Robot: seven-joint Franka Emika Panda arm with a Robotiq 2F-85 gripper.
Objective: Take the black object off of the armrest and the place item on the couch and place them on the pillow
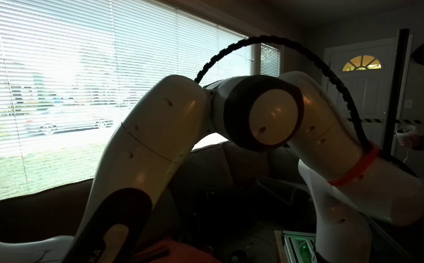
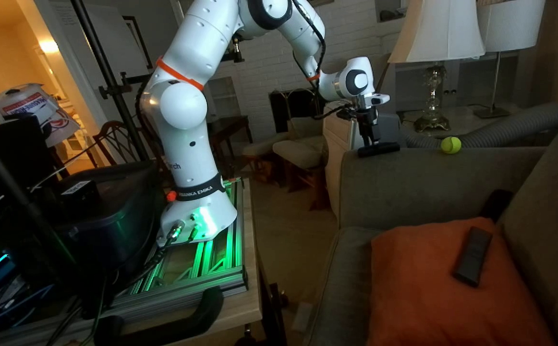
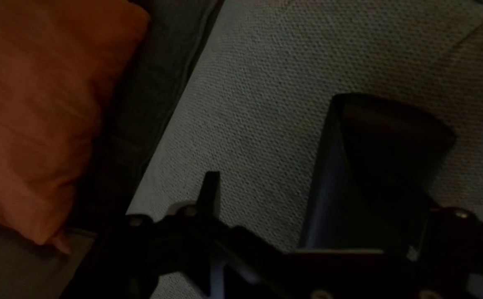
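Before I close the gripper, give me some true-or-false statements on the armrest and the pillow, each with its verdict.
1. The black object is on the armrest. True.
2. The gripper is shut on the black object. False: the gripper's jaws stand apart, and armrest fabric shows between them in the wrist view.
3. The remote lies on the pillow. True.
4. The pillow lies on the couch. True.
5. The ball is on the pillow. False: the ball is on the armrest, apart from the black object.
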